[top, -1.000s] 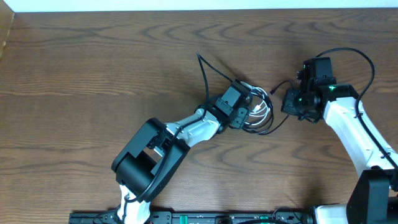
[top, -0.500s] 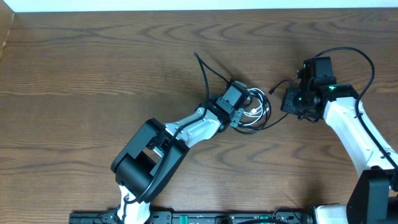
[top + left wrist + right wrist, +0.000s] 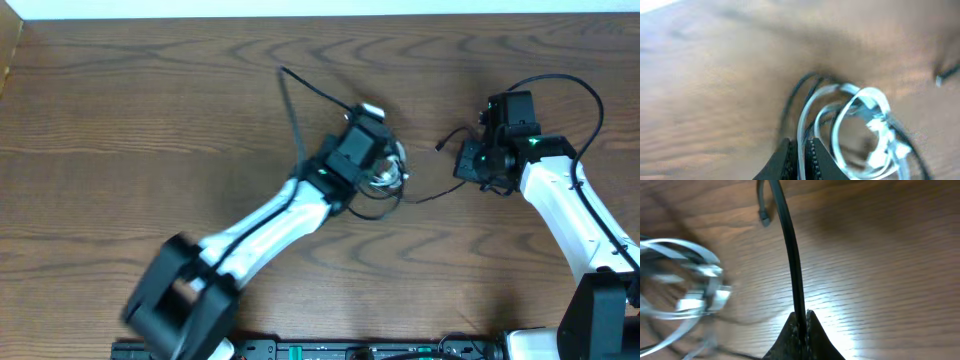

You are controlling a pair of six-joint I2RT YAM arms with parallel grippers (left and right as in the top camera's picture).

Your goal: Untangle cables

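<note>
The white cable (image 3: 872, 95) is lying as a flat, glossy, ribbon-like cord wound into several loose overlapping loops, blurred in both wrist views. In the overhead view it is sitting just past the table's centre toward 3 o'clock. The left pincer (image 3: 799, 157) is pressing together on one strand of that coil, with a thin dark cord curving just beside it at 11 o'clock.

The black cable (image 3: 792, 255) is showing as a thin, round, smooth cord. The right pincer (image 3: 802, 322) is pinching it tight, with its small plug end poking out toward 11 o'clock. Seen from overhead, this cord is trailing from the right pincer toward 9 o'clock and reaching the white coil at the left pincer.

The table (image 3: 150, 120) is showing dark brown wood with wavy grain. A pale strip (image 3: 300, 8) is running along its far edge at 12 o'clock.
</note>
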